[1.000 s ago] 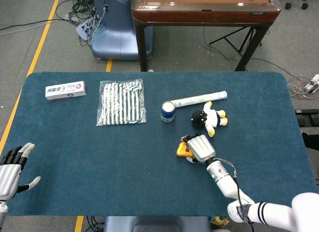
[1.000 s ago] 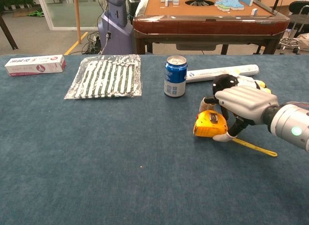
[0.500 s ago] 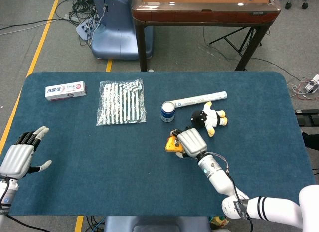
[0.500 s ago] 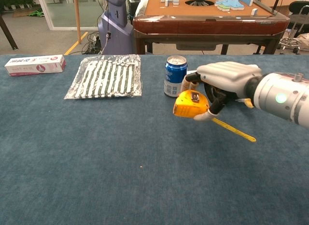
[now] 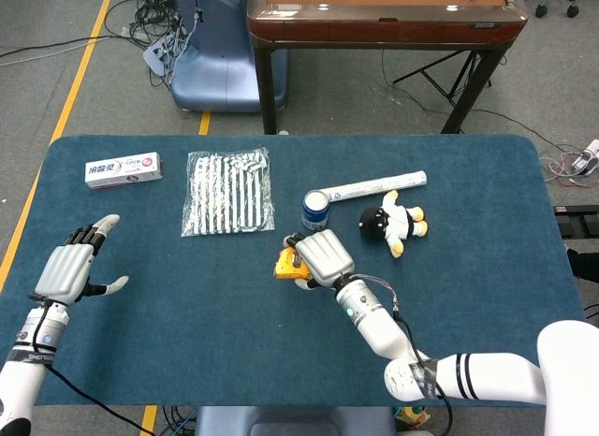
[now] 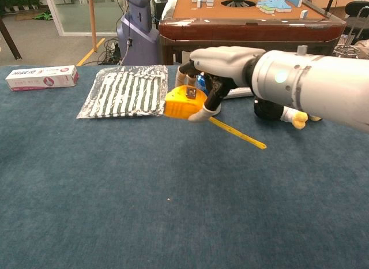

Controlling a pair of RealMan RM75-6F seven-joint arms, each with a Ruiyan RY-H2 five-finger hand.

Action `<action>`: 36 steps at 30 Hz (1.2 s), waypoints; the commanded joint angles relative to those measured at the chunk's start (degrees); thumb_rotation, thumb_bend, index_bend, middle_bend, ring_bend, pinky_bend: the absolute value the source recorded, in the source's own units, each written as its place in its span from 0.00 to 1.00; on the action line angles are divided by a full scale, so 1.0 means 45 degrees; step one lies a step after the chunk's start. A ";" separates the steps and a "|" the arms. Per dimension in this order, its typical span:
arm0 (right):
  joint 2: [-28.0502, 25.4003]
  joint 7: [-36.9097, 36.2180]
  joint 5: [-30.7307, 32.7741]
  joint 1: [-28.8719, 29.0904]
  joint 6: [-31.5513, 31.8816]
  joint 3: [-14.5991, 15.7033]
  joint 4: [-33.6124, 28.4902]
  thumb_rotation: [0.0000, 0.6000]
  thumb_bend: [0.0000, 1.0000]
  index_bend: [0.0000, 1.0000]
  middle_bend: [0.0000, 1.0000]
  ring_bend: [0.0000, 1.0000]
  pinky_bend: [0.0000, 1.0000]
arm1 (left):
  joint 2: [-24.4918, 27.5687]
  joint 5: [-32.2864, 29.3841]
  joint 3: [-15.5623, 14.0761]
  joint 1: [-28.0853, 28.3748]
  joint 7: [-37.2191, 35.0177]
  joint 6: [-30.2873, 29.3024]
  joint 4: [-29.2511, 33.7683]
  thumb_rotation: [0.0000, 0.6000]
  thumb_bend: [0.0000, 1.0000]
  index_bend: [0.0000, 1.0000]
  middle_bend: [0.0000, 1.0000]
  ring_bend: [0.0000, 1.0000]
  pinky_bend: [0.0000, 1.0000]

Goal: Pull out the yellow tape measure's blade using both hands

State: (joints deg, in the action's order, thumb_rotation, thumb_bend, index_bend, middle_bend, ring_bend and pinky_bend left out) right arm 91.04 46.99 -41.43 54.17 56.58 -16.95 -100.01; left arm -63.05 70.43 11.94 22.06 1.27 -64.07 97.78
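Left hand (image 5: 70,270) is over the table's (image 5: 187,296) left side, fingers spread wide, nothing in it. Striped packet (image 5: 227,192) sits further back. Near the middle, the right hand (image 5: 321,256) has the yellow tape measure (image 6: 183,102) gripped, with its blade (image 6: 237,132) sticking out a bit toward the right.

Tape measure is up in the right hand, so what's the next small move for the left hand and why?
Probably bring the left hand in toward the tape measure's body. The right hand holds the yellow tape measure above the cloth, with a short length of blade trailing out, while the left hand hovers open far off near the table's edge, holding nothing.
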 commanded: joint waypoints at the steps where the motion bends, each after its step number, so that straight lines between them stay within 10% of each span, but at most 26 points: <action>1: 0.0478 0.0418 0.0716 0.0687 0.0460 -0.0399 0.0010 1.00 0.57 0.57 0.60 0.55 0.28 | -0.0248 -0.0912 0.0426 0.0386 -0.0269 0.0457 0.0236 1.00 0.18 0.00 0.04 0.05 0.10; 36: 0.4400 0.1500 0.2492 0.3901 0.2612 -0.1618 0.2877 1.00 0.59 0.58 0.60 0.55 0.28 | -0.1372 -0.1740 0.0524 0.1533 -0.1880 0.1715 0.0213 1.00 0.17 0.00 0.00 0.01 0.09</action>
State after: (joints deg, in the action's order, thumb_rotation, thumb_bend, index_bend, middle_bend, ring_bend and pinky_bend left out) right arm 110.56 53.91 -30.17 71.55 68.38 -24.14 -87.38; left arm -69.16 62.57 14.33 28.90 -7.14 -56.40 98.78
